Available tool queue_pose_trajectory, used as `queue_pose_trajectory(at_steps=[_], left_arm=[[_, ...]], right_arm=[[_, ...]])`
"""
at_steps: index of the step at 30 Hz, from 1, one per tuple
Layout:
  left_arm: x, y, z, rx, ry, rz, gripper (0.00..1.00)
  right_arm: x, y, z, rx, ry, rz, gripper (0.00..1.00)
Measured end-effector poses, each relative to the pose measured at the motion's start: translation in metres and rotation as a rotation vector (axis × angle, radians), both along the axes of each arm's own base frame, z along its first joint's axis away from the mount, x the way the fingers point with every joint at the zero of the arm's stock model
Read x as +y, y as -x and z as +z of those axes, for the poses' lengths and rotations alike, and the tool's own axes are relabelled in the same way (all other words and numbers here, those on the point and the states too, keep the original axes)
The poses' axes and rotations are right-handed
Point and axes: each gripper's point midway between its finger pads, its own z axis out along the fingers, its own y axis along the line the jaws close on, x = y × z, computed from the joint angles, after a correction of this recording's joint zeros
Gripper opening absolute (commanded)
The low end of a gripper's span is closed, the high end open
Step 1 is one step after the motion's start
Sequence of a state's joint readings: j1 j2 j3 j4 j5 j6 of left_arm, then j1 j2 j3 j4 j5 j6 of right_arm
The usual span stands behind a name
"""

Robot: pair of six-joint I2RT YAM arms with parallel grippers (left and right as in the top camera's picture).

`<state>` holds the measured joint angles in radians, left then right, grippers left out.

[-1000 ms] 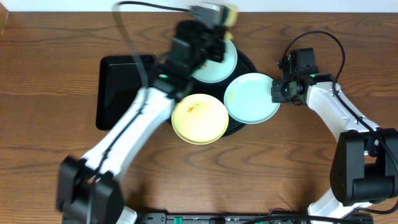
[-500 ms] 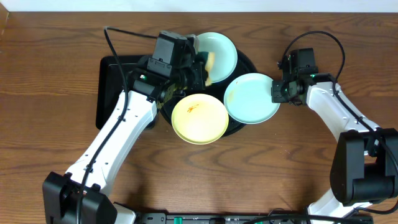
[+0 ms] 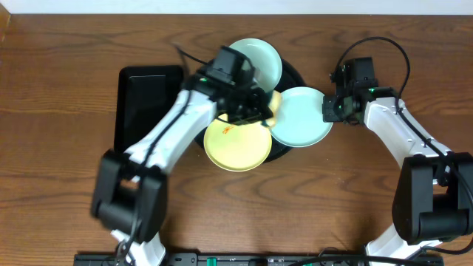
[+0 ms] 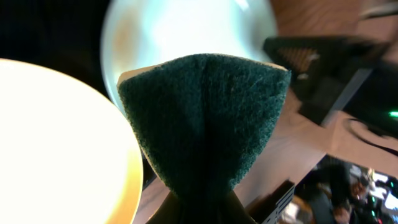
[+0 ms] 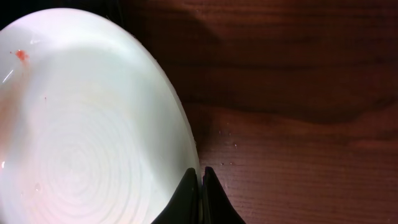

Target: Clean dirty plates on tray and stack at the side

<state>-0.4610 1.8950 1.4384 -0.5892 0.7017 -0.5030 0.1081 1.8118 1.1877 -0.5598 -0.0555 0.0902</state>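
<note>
The middle of the left wrist view is filled by the sponge (image 4: 205, 124): its dark green scouring face is toward the lens, a thin pale foam edge runs along its top, and its lower end is creased and squeezed narrow where my left claw (image 3: 260, 109) is clamped on it. Behind it on the left glows the yellow plate (image 4: 56, 143), and above it the right mint plate (image 4: 186, 31). From overhead the sponge sits at that plate's left rim, where it meets the yellow one, and I cannot tell whether it touches either. The clutter (image 4: 360, 186) at the lower right of this view is too blurred for me to read.

My right claw (image 5: 200, 186) has its two black tips drawn nearly together on the right-hand rim of the right mint plate, with the bare wood of the counter (image 5: 298, 124) just beside it. That plate carries a small orange speck (image 5: 22, 55). The yellow plate has an orange-brown smear (image 3: 228, 128) near its upper rim, close to the left claw.

All three plates lie on the round tray (image 3: 293, 74). The far mint plate (image 3: 260, 63) is at the back, partly covered by my left arm, and the right mint plate overhangs the tray's rim toward the right arm. A rectangular tray (image 3: 144, 103) lies on the counter just left of the round one
</note>
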Motion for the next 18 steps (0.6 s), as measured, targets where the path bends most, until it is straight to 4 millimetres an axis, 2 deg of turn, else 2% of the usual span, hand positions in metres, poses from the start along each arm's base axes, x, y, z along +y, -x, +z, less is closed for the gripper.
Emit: queue_pose_trajectory(at_steps=[3, 8, 18], left_arm=[[-0.017, -0.001, -0.015, 0.050, 0.012, -0.029, 0.07], [-0.036, -0.012, -0.022, 0.085, 0.041, -0.034, 0.07], [-0.036, -0.006, -0.043, 0.195, 0.019, 0.006, 0.07]], right_arm=[[0.000, 0.000, 0.000, 0.000, 0.000, 0.000, 0.01], [0.000, 0.000, 0.000, 0.000, 0.000, 0.000, 0.01], [0.000, 0.000, 0.000, 0.000, 0.000, 0.000, 0.01]])
